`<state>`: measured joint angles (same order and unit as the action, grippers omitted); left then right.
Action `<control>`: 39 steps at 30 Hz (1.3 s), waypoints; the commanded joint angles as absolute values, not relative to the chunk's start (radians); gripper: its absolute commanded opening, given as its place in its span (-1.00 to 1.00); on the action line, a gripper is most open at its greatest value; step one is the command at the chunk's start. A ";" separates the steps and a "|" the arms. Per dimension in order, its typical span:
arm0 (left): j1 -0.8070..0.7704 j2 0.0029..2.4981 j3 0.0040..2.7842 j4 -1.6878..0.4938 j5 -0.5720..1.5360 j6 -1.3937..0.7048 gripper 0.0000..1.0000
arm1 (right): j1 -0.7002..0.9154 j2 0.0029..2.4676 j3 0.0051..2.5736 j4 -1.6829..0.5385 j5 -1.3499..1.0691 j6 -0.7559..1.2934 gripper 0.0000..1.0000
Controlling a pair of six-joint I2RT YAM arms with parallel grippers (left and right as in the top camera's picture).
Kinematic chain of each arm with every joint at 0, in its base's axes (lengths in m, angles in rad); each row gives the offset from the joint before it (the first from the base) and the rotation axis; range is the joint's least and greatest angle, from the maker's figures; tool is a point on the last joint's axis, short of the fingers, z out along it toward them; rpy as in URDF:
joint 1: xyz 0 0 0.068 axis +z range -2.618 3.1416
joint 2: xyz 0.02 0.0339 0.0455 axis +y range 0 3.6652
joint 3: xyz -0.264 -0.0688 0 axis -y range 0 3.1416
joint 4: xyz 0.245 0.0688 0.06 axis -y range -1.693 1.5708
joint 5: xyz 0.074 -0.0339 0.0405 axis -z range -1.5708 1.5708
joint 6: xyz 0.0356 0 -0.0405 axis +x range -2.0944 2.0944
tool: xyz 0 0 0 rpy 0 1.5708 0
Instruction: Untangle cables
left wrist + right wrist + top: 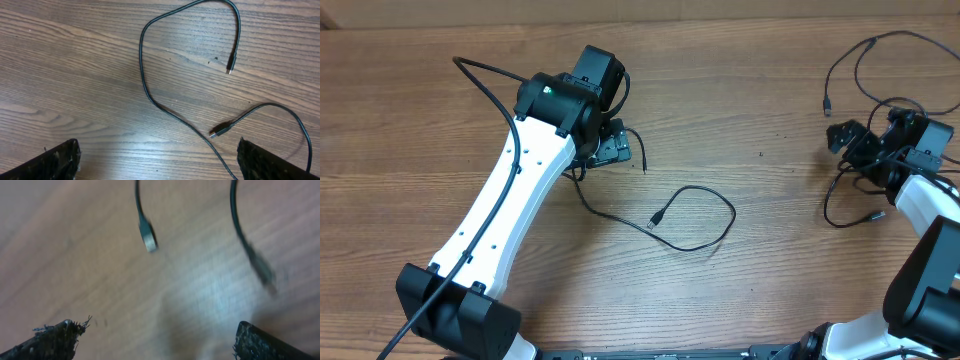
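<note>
**Both grippers spread wide, each with its own cable work close at hand**

Overhead: the left gripper (612, 150) is hanging high over the wooden table (740, 90), left of centre, with its jaws standing apart and pinching nothing. The loose cable (733, 215) is lying just beside it, toward the middle of the table and the robot's side. It is stretching out in a flat loop whose long axis is running across the table, with one plug (656, 220) pointing back toward the gripper. The right gripper (855, 143) is sitting at the far right among the tangled cables (828, 85), which are looping around it. The left arm is clearly the nearer one to the loose cable.

Left wrist: the fingers (55, 160) are showing at both lower corners, spread wide, with wood and a stretch of the loose cable between them. The loose cable (142, 70) is sweeping down from a loop at the top, diagonally toward the right-hand finger. Two plug ends (218, 133) are lying ahead and to the right. I cannot tell whether they belong to one cord.

Right wrist: the view is blurring. The fingers (57, 335) are standing wide apart and gripping nothing. Two cord ends (147, 236) of the tangled cables are showing ahead, well clear of the fingers.

The coming grasp is probably hinging on the left gripper meeting that diagonal stretch crosswise
</note>
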<state>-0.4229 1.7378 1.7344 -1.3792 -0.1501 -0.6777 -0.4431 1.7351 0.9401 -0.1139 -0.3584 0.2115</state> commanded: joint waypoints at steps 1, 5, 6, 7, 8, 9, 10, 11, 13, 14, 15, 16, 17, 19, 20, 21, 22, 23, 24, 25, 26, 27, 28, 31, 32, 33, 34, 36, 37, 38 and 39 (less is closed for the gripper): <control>-0.419 1.745 1.736 -1.379 -0.145 -0.665 1.00 | -0.438 1.751 0.942 -0.074 -0.357 0.275 1.00; -0.419 1.745 1.736 -1.379 -0.145 -0.665 1.00 | -0.440 1.750 0.954 -0.079 -0.361 0.288 1.00; -0.419 1.745 1.736 -1.379 -0.145 -0.665 0.99 | -0.440 1.750 0.965 -0.101 -0.361 0.288 1.00; -0.419 1.745 1.736 -1.379 -0.145 -0.665 1.00 | -0.440 1.750 0.980 -0.131 -0.361 0.287 1.00; -0.419 1.745 1.736 -1.379 -0.145 -0.665 1.00 | -0.440 1.748 0.997 -0.164 -0.361 0.283 1.00; -0.419 1.745 1.736 -1.379 -0.145 -0.665 1.00 | -0.440 1.747 1.018 -0.202 -0.361 0.273 1.00; -0.419 1.745 1.736 -1.379 -0.145 -0.665 1.00 | -0.440 1.744 1.037 -0.236 -0.361 0.253 1.00; -0.419 1.745 1.736 -1.379 -0.145 -0.665 1.00 | -0.440 1.739 1.063 -0.282 -0.361 0.221 1.00; -0.419 1.745 1.736 -1.379 -0.145 -0.665 1.00 | -0.440 1.728 1.100 -0.352 -0.361 0.163 1.00; -0.419 1.745 1.736 -1.379 -0.145 -0.665 1.00 | -0.439 1.720 1.122 -0.392 -0.361 0.126 1.00; -0.419 1.745 1.736 -1.379 -0.145 -0.665 1.00 | -0.438 1.712 1.142 -0.434 -0.361 0.094 1.00; -0.419 1.745 1.736 -1.379 -0.145 -0.665 1.00 | -0.439 1.703 1.159 -0.476 -0.360 0.067 1.00; -0.419 1.745 1.736 -1.379 -0.145 -0.665 0.99 | -0.439 1.690 1.183 -0.552 -0.360 0.022 1.00; -0.419 1.745 1.736 -1.379 -0.145 -0.665 1.00 | -0.439 1.684 1.192 -0.618 -0.361 0.002 1.00; -0.419 1.745 1.736 -1.379 -0.145 -0.665 1.00 | -0.439 1.684 1.192 -0.643 -0.361 -0.001 1.00; -0.419 1.745 1.736 -1.379 -0.145 -0.665 1.00 | -0.439 1.684 1.192 -0.672 -0.360 -0.002 1.00; -0.419 1.745 1.736 -1.379 -0.145 -0.665 1.00 | -0.439 1.685 1.192 -0.699 -0.361 -0.002 1.00; -0.419 1.745 1.736 -1.379 -0.145 -0.665 1.00 | -0.439 1.685 1.192 -0.734 -0.361 -0.002 1.00; -0.419 1.745 1.736 -1.379 -0.145 -0.665 1.00 | -0.438 1.685 1.192 -0.752 -0.361 -0.002 1.00; -0.419 1.745 1.736 -1.379 -0.145 -0.665 0.99 | -0.438 1.685 1.192 -0.776 -0.361 -0.002 1.00; -0.419 1.745 1.736 -1.379 -0.145 -0.665 1.00 | -0.437 1.685 1.192 -0.798 -0.361 -0.004 1.00; -0.419 1.745 1.736 -1.379 -0.145 -0.665 1.00 | -0.435 1.685 1.192 -0.834 -0.361 -0.006 1.00; -0.419 1.745 1.736 -1.379 -0.145 -0.665 1.00 | -0.435 1.685 1.192 -0.846 -0.361 -0.009 1.00; -0.419 1.745 1.736 -1.379 -0.145 -0.665 1.00 | -0.427 1.685 1.192 -0.893 -0.362 -0.009 1.00; -0.419 1.745 1.736 -1.379 -0.145 -0.665 0.99 | -0.418 1.685 1.191 -0.891 -0.373 -0.009 1.00; -0.419 1.745 1.736 -1.379 -0.145 -0.665 1.00 | -0.411 1.686 1.191 -0.886 -0.390 -0.009 1.00; -0.419 1.745 1.736 -1.379 -0.145 -0.665 1.00 | -0.402 1.689 1.191 -0.880 -0.420 -0.009 1.00; -0.419 1.745 1.736 -1.379 -0.145 -0.665 1.00 | -0.374 1.701 1.191 -0.864 -0.490 -0.009 1.00; -0.419 1.745 1.736 -1.379 -0.145 -0.665 1.00 | -0.364 1.707 1.191 -0.856 -0.502 -0.007 0.99; -0.419 1.745 1.736 -1.379 -0.145 -0.665 1.00 | -0.344 1.715 1.191 -0.842 -0.502 0.007 1.00; -0.419 1.745 1.736 -1.379 -0.145 -0.665 1.00 | -0.333 1.720 1.191 -0.835 -0.501 0.007 1.00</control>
<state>-0.4229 1.7378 1.7344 -1.3792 -0.1497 -0.6777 -0.3752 1.7081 1.1706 -0.8524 -0.4374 0.0013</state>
